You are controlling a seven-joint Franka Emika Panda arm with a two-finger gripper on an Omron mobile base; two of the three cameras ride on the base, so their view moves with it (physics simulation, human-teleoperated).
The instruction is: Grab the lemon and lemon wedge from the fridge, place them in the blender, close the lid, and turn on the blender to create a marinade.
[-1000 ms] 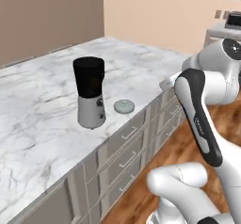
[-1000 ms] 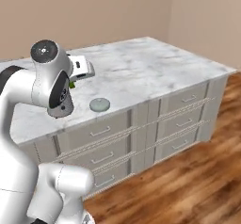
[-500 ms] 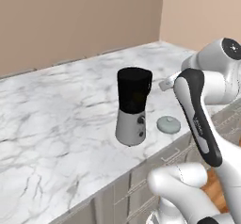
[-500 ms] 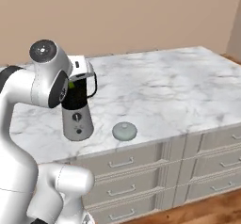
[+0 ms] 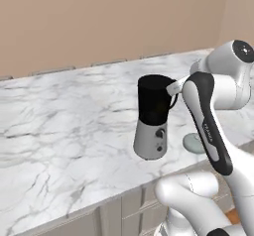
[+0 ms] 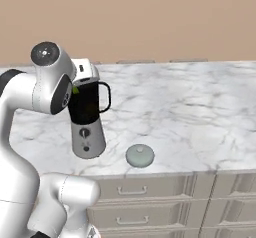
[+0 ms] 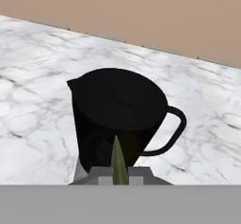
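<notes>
In front of the open blender (image 7: 120,117) on the counter (image 5: 59,131), your gripper (image 7: 119,178) pinches what looks like a thin green-yellow wedge (image 7: 118,164), not yet dropped in, while the lid (image 6: 139,155) waits beside the base and the switch-on remains.

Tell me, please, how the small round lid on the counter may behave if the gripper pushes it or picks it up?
The lid looks low and slightly domed, so it would probably slide on the smooth marble counter rather than tip. It looks thin and is likely light. Its shallow rounded edge may be hard to pinch; it could slip.
</notes>
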